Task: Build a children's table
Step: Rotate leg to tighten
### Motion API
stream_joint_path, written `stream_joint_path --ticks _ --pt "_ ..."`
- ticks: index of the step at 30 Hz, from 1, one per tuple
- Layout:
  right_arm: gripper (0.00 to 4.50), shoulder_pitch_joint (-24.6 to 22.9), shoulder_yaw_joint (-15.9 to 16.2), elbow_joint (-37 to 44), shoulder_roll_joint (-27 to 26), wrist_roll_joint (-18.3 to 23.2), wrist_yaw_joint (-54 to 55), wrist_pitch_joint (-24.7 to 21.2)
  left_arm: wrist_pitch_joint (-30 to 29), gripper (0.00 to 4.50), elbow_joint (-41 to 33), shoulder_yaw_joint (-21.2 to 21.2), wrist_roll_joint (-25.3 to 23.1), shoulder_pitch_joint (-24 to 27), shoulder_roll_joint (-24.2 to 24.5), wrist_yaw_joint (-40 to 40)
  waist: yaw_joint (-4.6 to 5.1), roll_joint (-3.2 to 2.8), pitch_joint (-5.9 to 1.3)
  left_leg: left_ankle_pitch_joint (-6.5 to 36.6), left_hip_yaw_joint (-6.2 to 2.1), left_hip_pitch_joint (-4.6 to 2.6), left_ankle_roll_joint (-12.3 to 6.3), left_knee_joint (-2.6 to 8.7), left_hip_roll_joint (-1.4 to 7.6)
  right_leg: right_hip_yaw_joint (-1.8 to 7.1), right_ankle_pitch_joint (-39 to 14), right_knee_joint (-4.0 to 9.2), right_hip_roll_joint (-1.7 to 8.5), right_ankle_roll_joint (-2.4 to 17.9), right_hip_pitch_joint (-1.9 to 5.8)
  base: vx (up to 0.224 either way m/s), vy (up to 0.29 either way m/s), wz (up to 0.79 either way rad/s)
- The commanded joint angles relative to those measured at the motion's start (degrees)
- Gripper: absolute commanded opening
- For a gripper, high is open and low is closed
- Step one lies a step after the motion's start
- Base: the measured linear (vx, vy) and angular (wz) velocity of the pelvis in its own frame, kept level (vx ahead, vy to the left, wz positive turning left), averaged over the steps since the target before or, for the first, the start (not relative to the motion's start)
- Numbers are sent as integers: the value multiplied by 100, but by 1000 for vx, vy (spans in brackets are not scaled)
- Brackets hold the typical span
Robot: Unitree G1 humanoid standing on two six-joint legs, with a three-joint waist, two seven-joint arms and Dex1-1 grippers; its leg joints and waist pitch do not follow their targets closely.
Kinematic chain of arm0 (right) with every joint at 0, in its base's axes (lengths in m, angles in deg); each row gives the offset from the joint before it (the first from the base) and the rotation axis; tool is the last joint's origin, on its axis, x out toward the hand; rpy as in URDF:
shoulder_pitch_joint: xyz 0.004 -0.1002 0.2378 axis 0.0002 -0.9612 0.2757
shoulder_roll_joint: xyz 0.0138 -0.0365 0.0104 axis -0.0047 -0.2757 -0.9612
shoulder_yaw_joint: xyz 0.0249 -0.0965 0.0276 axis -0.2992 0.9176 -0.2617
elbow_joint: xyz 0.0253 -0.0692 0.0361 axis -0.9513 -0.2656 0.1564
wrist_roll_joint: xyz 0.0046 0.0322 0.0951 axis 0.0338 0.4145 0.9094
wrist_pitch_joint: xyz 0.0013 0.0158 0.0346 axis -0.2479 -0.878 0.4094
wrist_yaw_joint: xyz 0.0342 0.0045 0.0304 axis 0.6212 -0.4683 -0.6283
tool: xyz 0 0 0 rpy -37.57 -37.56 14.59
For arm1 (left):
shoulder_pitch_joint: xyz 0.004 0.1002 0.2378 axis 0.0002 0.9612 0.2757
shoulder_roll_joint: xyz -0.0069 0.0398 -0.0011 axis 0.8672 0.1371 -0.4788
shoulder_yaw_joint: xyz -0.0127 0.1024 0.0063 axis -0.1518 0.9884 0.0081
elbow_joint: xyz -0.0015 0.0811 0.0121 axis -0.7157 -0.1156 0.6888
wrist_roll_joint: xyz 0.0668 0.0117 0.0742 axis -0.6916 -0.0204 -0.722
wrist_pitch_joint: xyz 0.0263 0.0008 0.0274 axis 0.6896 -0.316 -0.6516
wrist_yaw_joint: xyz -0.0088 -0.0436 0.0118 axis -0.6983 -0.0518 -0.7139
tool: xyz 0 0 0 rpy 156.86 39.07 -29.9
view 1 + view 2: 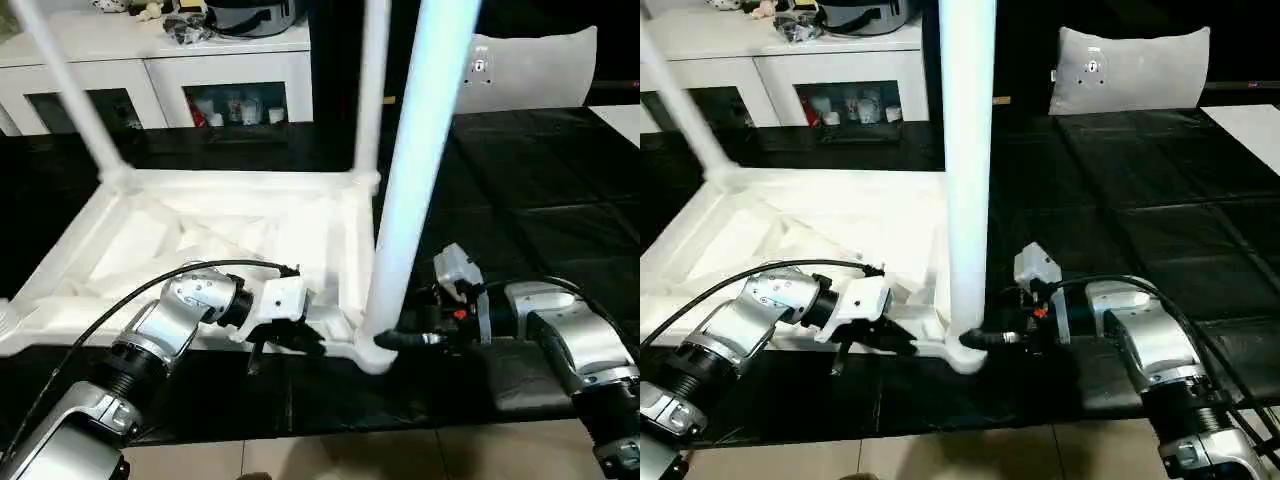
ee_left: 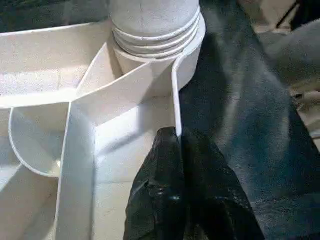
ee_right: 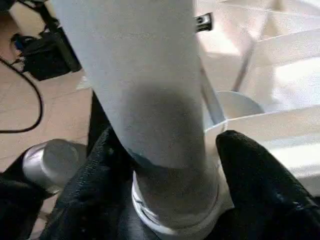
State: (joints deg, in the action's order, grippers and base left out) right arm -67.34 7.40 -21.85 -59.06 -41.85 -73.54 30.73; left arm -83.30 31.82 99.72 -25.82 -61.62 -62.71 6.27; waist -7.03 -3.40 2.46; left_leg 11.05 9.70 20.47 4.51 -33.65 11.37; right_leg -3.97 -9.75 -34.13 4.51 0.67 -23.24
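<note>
The top [image 1: 190,240] lies upside down on a black-covered table, ribbed underside up. Three legs stand in corner sockets: a far left leg [image 1: 70,85], a far right leg [image 1: 372,85], and a near leg [image 1: 420,170] at the near right corner, just in front of the robot. The near left corner sits at the edge of the head views, and I cannot tell whether a leg is fitted there.

The right end effector [image 1: 985,338] is closed around the base of the near leg, just above the socket [image 1: 372,350]; in the right wrist view one black finger [image 3: 260,175] sits on each side of the leg, touching it. Thread rings at the leg's foot still show above the socket rim in the left wrist view, so this leg looks only partly screwed in.

The left end effector [image 1: 290,340] holds the top's near edge wall beside that socket; its fingers [image 2: 170,200] are pinched narrow on the thin wall, seemingly to steady the top while the leg is worked.

By my reading the build is well past halfway: at least two legs appear seated, a third is going in, and what remains is finishing that one, any fourth leg, and turning the table upright

Behind stands a white cabinet [image 1: 150,70], and a grey cushion [image 1: 1130,65] lies to the far right
</note>
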Motion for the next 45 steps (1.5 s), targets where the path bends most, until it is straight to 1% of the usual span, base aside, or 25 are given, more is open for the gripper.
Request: stream_joint_path --ticks 1,4,6,12,13,16,17,18,19,20,21,22,23,24,25,27,30,31,32,33,35,37,40,43,45 --pt "255 84 62 102 9 40 -90 -28 121 0 -126 238 -103 -1 18 -221 18 114 -352 1022 -4 -5 -346 378 178 237 -1633 393 356 1127 298 0 0 0" --pt "239 68 100 134 22 90 -166 -38 163 0 -77 246 -88 -6 22 -206 9 117 -359 961 -1 -2 -348 369 173 237 -1537 380 352 1136 303 0 0 0" --pt "212 59 109 149 22 102 -173 -42 168 0 -66 244 -87 -4 17 -208 6 121 -363 939 0 -1 -349 365 170 237 -1526 377 351 1132 305 0 0 0" --pt "198 -25 101 265 -28 231 -204 -165 59 0 -21 173 -76 22 -66 -118 -4 128 -360 913 3 -5 -354 362 167 237 -1596 384 346 1102 301 0 0 0" --pt "198 -78 13 368 -115 333 -43 -337 -232 0 -66 83 -16 23 -169 70 -7 128 -360 895 8 -4 -349 362 167 240 -1596 383 346 1098 303 0 0 0" --pt "197 -85 -169 383 -411 240 733 -542 -820 0 -161 -109 91 4 -395 509 -7 135 -344 930 6 -6 -303 373 164 236 -1743 395 345 1072 293 0 0 0" --pt "197 -69 -234 358 -546 162 1067 -558 -1007 0 -199 -171 114 -2 -471 672 15 118 -327 1020 0 6 -236 386 147 229 -1997 426 350 992 295 0 0 0" --pt "197 -41 -287 316 -669 67 1393 -576 -1166 0 -221 -224 125 -11 -546 828 46 130 -317 1120 -11 -2 -164 400 130 214 -2280 450 348 892 293 0 0 0" --pt "197 32 -392 205 -918 -164 2098 -635 -1452 0 -255 -324 140 -27 -700 1135 94 114 -300 1213 -12 -13 -86 409 121 215 -2536 477 344 796 270 0 0 0" --pt "197 75 -447 147 -1037 -261 2446 -762 -1596 0 -275 -369 147 -27 -780 1286 112 111 -299 1229 -28 -7 -63 418 108 202 -2660 498 355 745 281 0 0 0" --pt "197 111 -489 100 -1136 -349 2749 -917 -1712 0 -282 -407 141 -27 -860 1437 171 123 -299 1245 -45 5 -17 431 94 187 -2781 512 349 655 300 0 0 0" --pt "197 111 -489 100 -1136 -349 2749 -917 -1712 0 -282 -407 141 -27 -860 1437 206 126 -304 1241 -49 10 -15 433 91 187 -2770 515 338 628 304 0 0 0" --pt "196 149 -563 42 -1298 -499 3233 -1061 -1867 0 -269 -478 139 -32 -1012 1696 251 133 -305 1254 -52 26 -49 430 85 186 -2743 528 339 591 315 0 0 0" --pt "196 188 -705 -40 -1512 -655 3863 -1231 -2028 0 -219 -578 138 -57 -1228 2057 278 144 -312 1213 -40 17 -54 425 88 198 -2646 521 332 611 307 0 0 0" --pt "196 195 -847 -66 -1727 -764 4448 -1376 -2225 0 -193 -680 110 -87 -1453 2453 358 114 -315 1128 -41 25 -5 414 77 195 -2440 499 322 723 301 0 0 0" --pt "196 162 -956 -50 -1932 -808 4867 -1390 -2385 0 -160 -747 58 -122 -1659 2818 379 120 -333 1046 -30 17 -52 395 70 205 -2221 504 318 782 297 0 0 0" --pt "196 76 -930 -58 -2149 -910 5149 -1008 -2489 0 -96 -791 -63 -184 -1965 3320 375 126 -345 926 -10 26 -170 378 71 214 -1825 487 310 886 309 0 0 0" --pt "230 64 -937 -56 -2189 -906 5172 -955 -2500 0 -89 -796 -79 -194 -2008 3374 358 95 -349 886 -10 16 -198 376 68 212 -1723 480 309 918 310 0 0 0" --pt "230 43 -937 -36 -2247 -900 5211 -863 -2507 0 -91 -800 -104 -211 -2073 3438 366 114 -348 869 -2 28 -224 373 66 216 -1679 484 306 925 317 0 0 0" --pt "263 26 -935 -10 -2277 -869 5199 -782 -2481 0 -95 -787 -120 -226 -2090 3429 345 105 -348 869 -4 21 -245 376 71 214 -1666 485 309 930 317 0 0 0" --pt "266 5 -983 58 -2331 -800 5199 -826 -2482 0 -126 -758 -150 -232 -2080 3402 333 96 -342 894 -11 30 -264 386 73 213 -1668 479 306 931 328 0 0 0" --pt "301 -33 -1152 220 -2334 -564 5016 -865 -2291 0 -215 -629 -227 -152 -1884 3181 337 82 -338 985 -22 21 -257 402 87 210 -1698 485 308 931 326 0 0 0" --pt "320 -45 -1171 264 -2229 -497 4888 -862 -2209 0 -295 -574 -201 -79 -1790 3041 337 86 -341 1026 -30 25 -247 410 99 216 -1573 464 312 962 337 0 0 0" --pt "345 -38 -1085 229 -1872 -484 4416 -800 -2103 0 -279 -558 -197 -53 -1654 2901 311 107 -347 916 -11 24 -295 386 102 225 -1410 450 319 1035 339 0 0 0" --pt "366 -51 -947 221 -1472 -469 3798 -630 -1880 0 -217 -495 -232 -62 -1459 2634 280 96 -352 874 -6 17 -341 373 107 228 -1326 441 320 1063 333 0 0 0"
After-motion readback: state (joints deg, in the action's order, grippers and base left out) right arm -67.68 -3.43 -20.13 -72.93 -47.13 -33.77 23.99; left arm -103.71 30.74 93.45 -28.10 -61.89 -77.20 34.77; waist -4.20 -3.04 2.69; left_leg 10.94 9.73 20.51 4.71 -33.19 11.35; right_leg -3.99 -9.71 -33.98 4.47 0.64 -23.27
